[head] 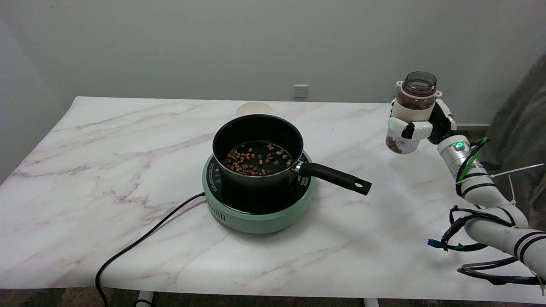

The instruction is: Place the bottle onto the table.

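1 bottle (410, 111), clear plastic with a ribbed white sleeve and a pink collar, sits upright and uncapped in the robot hand (420, 125), whose fingers wrap its lower body. It hangs in the air above the right end of the marble-patterned worktop (106, 170), well apart from the black pot (256, 149) of brown pellets on the round green hotplate (256, 213). Upright, I judge, so the brown contents stay in while it goes down.

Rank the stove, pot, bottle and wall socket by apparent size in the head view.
Largest to smallest:
1. stove
2. pot, though its handle makes this close
3. bottle, held by the right hand
4. wall socket, farther away
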